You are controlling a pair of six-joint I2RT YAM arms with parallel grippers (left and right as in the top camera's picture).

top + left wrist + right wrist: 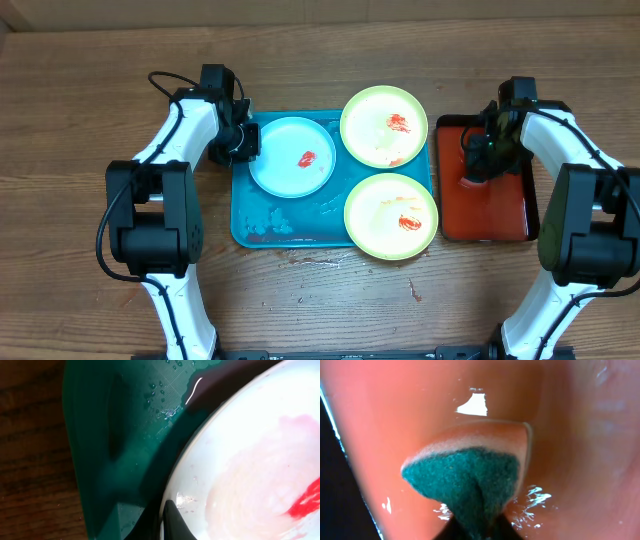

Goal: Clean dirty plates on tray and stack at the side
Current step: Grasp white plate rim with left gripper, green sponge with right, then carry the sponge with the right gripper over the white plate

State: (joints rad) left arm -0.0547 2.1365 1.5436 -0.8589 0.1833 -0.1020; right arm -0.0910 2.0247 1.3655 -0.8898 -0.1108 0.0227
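Observation:
The turquoise tray (pixel 250 215) holds the pale blue-white plate (pixel 292 170) at its left, with a red smear. Two yellow-green plates lie on its right side, one at the back (pixel 384 126) and one at the front (pixel 391 216), both smeared red. My left gripper (pixel 243 146) is shut on the pale plate's left rim. In the left wrist view, one finger (pixel 167 522) lies on the plate (pixel 250 460) over the wet tray (pixel 125 435). My right gripper (pixel 478 165) is over the red tray (pixel 500 215), shut (pixel 475 532) on a green-faced sponge (pixel 470 475) pressed to that tray's wet floor (pixel 570 435).
The red tray with its black rim sits right of the turquoise tray, nearly touching it. Foam and water pool in the turquoise tray's front left corner (pixel 268 222). Red spots mark the wooden table (pixel 412 290) in front of the trays.

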